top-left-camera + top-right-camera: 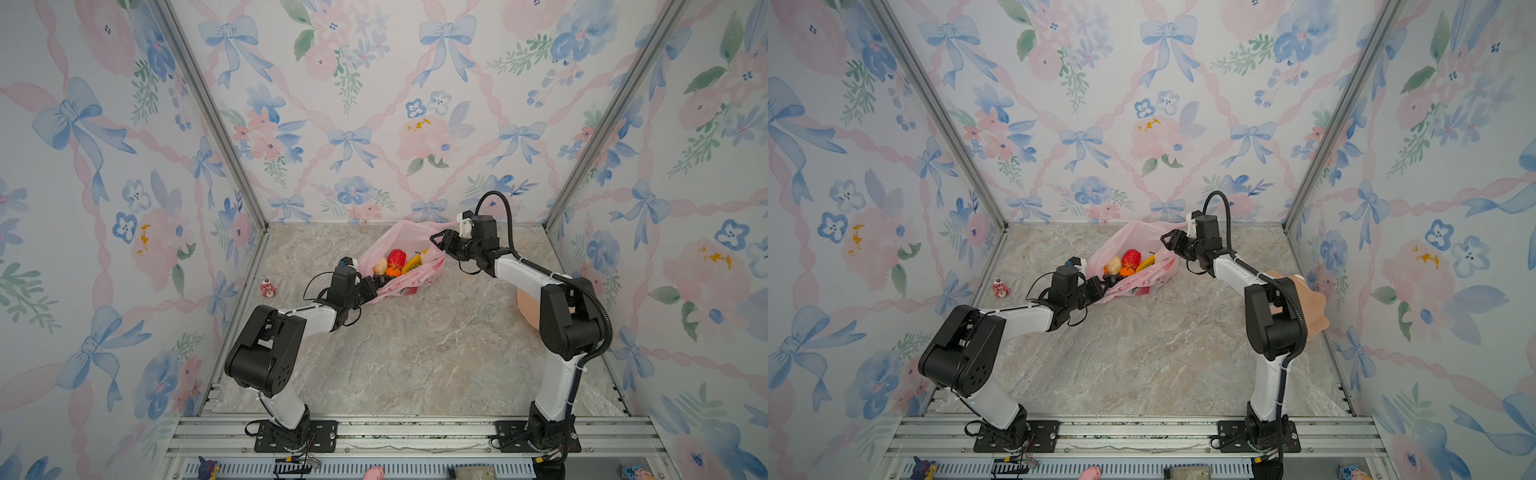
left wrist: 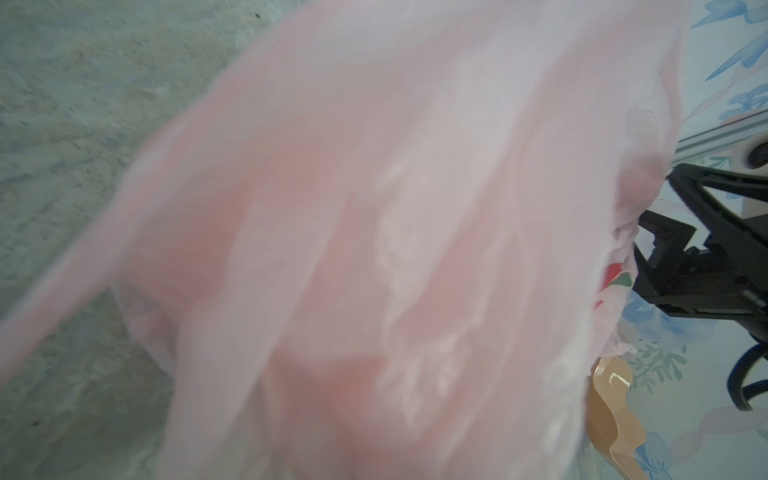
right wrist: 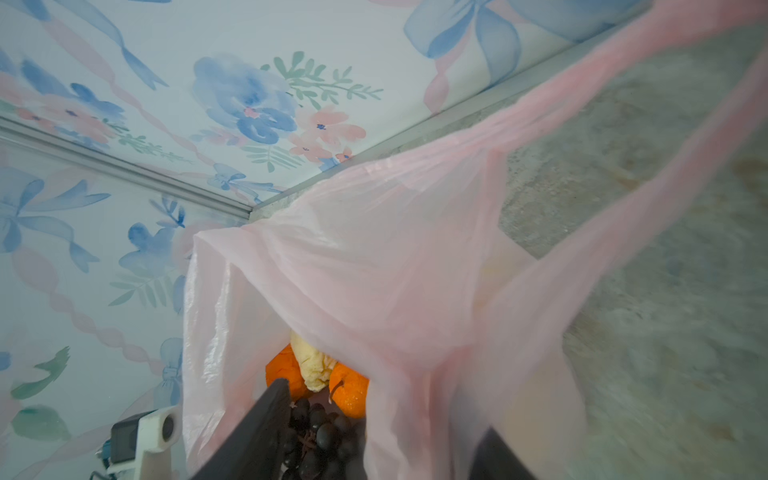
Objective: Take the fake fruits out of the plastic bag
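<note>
The thin translucent pink plastic bag [image 1: 395, 235], printed with red-and-green fruit motifs, lies on the marbled surface [image 1: 415, 353], with the small plastic fake fruits [image 1: 396, 257] inside it. The left gripper [image 1: 375, 289] has its jaws closed on the bag's near rim. The right gripper [image 1: 436, 242], at the bag's far rim, has its jaws parted under loose film.

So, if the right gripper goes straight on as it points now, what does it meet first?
Probably the plastic bag, whose film hangs across the right gripper; the grape bunch lies just beyond.
</note>
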{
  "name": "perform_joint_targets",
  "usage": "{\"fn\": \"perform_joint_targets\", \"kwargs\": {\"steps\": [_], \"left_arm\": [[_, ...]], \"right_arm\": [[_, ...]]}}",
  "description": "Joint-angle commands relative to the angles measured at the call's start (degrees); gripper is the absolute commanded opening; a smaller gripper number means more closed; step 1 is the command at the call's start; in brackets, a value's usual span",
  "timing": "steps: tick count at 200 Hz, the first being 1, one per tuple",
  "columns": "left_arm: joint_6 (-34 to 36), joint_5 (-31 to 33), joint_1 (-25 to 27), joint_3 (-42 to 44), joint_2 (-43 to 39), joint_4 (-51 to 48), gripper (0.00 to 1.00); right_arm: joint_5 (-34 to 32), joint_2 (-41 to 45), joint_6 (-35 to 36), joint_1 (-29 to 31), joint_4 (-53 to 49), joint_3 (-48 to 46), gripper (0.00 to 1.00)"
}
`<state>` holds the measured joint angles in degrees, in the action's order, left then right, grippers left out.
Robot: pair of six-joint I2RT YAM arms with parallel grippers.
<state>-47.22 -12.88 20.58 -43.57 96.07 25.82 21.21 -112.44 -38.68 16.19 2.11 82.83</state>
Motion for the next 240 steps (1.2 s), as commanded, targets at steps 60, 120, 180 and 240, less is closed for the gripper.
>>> {"fn": "perform_joint_targets", "kwargs": {"steps": [60,120,180,240], "left_arm": [[2.2,0.8,2.5,-0.6,-0.2,2.0,0.07],[2.4,1.6,2.6,0.9,-2.0,2.0,0.19],[2.9,0.8,-2.2,3.6,-4.5,-1.6,0.53],[4.9,1.9,-2.5,-6.3,0.3,-7.2,0.66]], "right_arm": [[-25.0,3.9,8.6,9.9,-27.6,4.9,0.92],[-23.6,-2.6,9.5,9.7,-31.6,11.2,0.51],[-2.9,5.5,4.3,2.3,-6.4,-9.4,0.0],[2.8,6.6,-0.7,1.5,8.4,-19.4,0.0]]}}
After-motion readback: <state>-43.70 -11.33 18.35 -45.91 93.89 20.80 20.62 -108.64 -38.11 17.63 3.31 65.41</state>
